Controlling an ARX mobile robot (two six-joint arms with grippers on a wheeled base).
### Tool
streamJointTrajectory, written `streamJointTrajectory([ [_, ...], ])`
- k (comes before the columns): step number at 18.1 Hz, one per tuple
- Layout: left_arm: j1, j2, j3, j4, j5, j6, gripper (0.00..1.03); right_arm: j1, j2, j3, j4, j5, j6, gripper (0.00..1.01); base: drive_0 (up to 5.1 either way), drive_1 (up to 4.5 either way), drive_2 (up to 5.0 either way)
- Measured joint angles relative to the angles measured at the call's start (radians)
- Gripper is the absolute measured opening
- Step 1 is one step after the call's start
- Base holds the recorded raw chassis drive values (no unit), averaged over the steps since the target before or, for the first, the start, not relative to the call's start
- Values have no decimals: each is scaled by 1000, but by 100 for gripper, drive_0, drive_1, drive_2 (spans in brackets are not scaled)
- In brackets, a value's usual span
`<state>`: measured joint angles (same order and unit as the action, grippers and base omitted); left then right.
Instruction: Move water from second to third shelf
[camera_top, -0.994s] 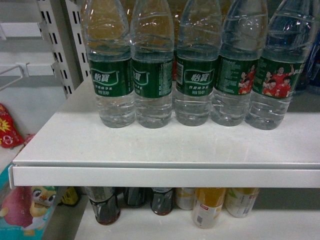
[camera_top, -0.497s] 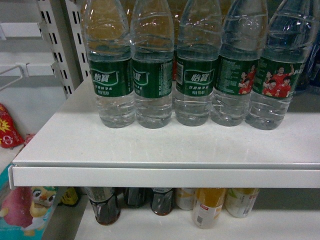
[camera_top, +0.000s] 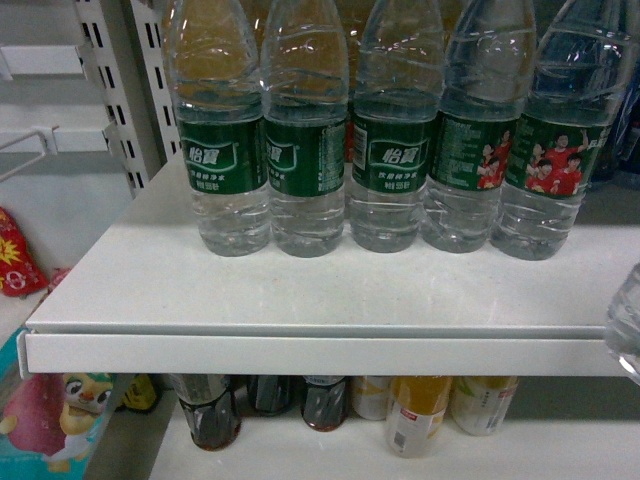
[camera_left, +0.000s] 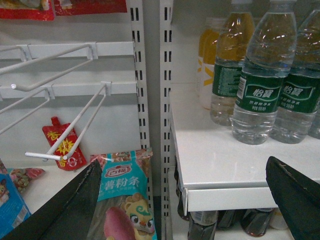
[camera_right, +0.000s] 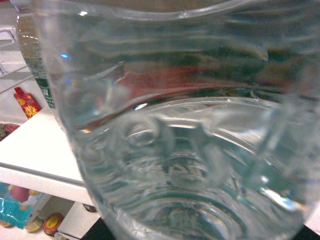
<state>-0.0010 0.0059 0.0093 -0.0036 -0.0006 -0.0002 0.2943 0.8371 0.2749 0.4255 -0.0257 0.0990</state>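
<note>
1. White sheet metal makes up the shelf (camera_top: 300, 290) that fills the head view. A row of five water bottles (camera_top: 390, 130) stands along its back, green labels forward, and its front half is bare. At the shelf's right front corner the clear base of another bottle, the water (camera_top: 625, 325) being moved, pokes in from the frame's edge. Under the shelf stand dark cola bottles (camera_top: 210, 410) and yellow drink bottles (camera_top: 415, 410). Neither gripper shows here.

2. Left wrist view: the left gripper (camera_left: 185, 205) is spread wide and holds nothing, its dark fingers (camera_left: 70, 210) low at the two lower corners, one on each side of the shelf's front corner. Snack bags (camera_left: 122, 200) and wire hooks (camera_left: 65, 125) hang further left of the shelf.

3. Right wrist view: the water (camera_right: 190, 150) fills the frame, ribbed and clear, pressed right up to the camera. It looks carried in the right gripper, but the fingers are hidden, so I cannot tell their state.

4. The step in hand, as I judge it, is the carry: the water is arriving at the shelf's front edge. Next it should go over the bare front, upright, then down in front of the row without knocking it.

5. Half a second ago the right front corner in the head view was free; the bottle's base has come in since. The row has not moved.
</note>
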Motion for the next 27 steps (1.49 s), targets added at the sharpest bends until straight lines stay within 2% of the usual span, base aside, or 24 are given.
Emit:
streamJointTrajectory([
  [3,0,0,0,0,0,0,98,72,132,41,93,23,0,41,0,0,0],
  [6,0,0,0,0,0,0,98,131,278,93,154,21,-19,41,0,0,0],
  [10,0,0,0,0,0,0,98,170,434,156,211,22,-40,41,0,0,0],
  [13,0,0,0,0,0,0,98,203,555,220,268,31,-40,41,0,0,0],
  [17,0,0,0,0,0,0,98,217,698,302,302,54,-40,41,0,0,0],
  [22,0,0,0,0,0,0,98,215,779,402,306,79,-40,41,0,0,0],
  [27,0,0,0,0,0,0,98,207,838,450,301,103,-36,41,0,0,0],
])
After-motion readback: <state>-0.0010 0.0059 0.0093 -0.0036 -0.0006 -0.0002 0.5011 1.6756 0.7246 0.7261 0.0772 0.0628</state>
